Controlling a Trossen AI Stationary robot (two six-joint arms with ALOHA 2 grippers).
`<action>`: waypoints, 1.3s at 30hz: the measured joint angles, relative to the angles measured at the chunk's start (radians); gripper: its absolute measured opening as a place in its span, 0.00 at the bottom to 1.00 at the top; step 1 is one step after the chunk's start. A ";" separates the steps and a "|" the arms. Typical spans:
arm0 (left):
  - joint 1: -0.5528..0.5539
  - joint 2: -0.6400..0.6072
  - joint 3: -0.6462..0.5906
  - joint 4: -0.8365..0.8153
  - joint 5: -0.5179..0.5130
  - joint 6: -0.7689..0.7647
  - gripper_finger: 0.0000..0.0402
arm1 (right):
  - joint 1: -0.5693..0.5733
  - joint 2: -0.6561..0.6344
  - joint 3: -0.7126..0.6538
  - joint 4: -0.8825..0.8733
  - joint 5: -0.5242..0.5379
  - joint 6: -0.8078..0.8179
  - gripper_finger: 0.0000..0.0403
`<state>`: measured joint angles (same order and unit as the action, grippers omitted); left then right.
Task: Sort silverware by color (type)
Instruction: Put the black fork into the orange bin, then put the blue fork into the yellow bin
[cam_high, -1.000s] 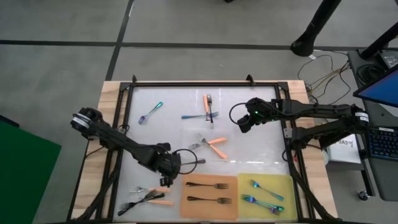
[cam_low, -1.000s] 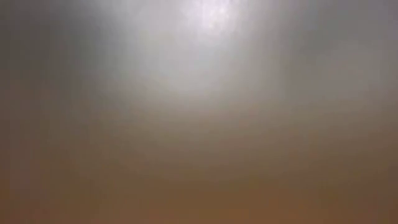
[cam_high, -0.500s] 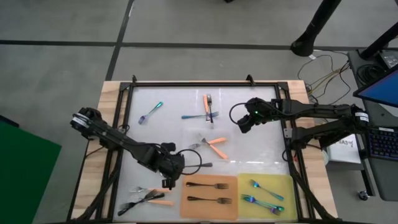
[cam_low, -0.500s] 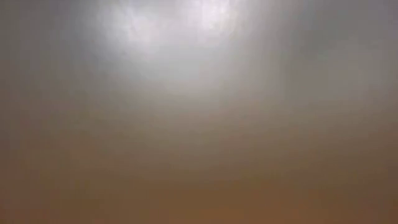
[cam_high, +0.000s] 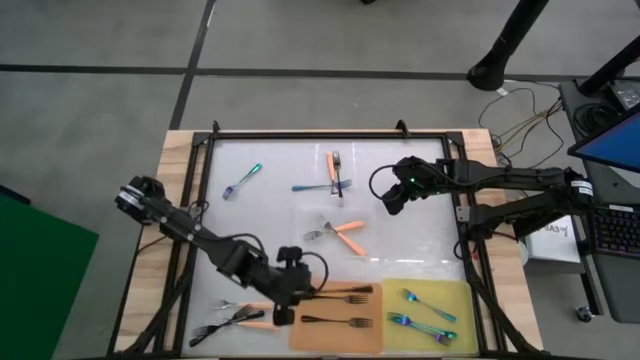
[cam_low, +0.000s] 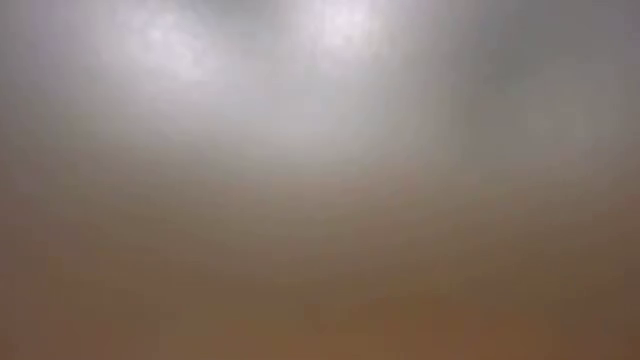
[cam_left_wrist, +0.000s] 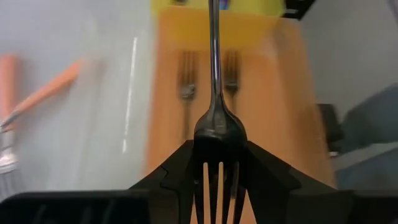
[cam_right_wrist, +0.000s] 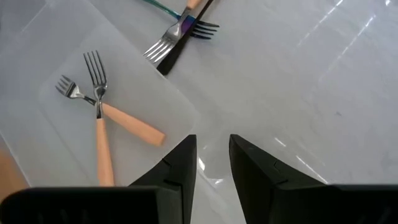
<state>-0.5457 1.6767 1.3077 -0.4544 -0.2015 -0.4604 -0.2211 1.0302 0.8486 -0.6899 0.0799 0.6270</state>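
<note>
My left gripper (cam_high: 289, 297) is shut on a black fork (cam_high: 345, 291) and hangs over the left part of the orange mat (cam_high: 312, 338) at the table's near edge. Two more black forks (cam_left_wrist: 186, 81) lie flat on that mat. Iridescent forks (cam_high: 428, 312) lie on the yellow mat (cam_high: 462, 290) beside it. Orange-handled forks (cam_high: 245, 318) lie left of the orange mat. My right gripper (cam_right_wrist: 213, 155) is open with nothing between its fingers and hovers over the table's far right (cam_high: 388, 200). My left gripper pinches the black fork's tine end between its two fingers; the neck (cam_left_wrist: 217, 127) sticks out just past the fingertips. The fingers slant down from the table's left and lie along the fork. Its handle (cam_left_wrist: 213, 56) points toward the table's right, over the orange mat.
Two orange-handled forks (cam_high: 345, 235) cross on a clear sheet at the table's middle. A small pile of mixed forks (cam_high: 335, 175) lies toward the far edge, and a teal fork (cam_high: 243, 180) lies far left. A black frame (cam_high: 330, 133) rims the table. The low view is a blur.
My left gripper has carried the black fork up and toward the table's near right, from the bare table left of the orange mat to above that mat. It has tipped up more level, and the fork's handle now reaches over the mat.
</note>
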 joint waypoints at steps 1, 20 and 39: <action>-0.009 0.012 0.009 0.004 0.005 -0.011 0.24 | 0.000 0.000 0.000 0.000 0.000 0.000 0.21; -0.047 0.152 0.134 -0.016 0.030 -0.153 0.27 | 0.000 0.000 0.000 -0.014 -0.002 -0.020 0.21; -0.069 0.030 0.079 -0.218 0.002 -0.197 0.26 | 0.000 0.000 0.000 -0.013 -0.005 -0.022 0.21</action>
<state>-0.6152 1.7070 1.3866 -0.6724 -0.1992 -0.6571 -0.2207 1.0302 0.8486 -0.7029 0.0753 0.6049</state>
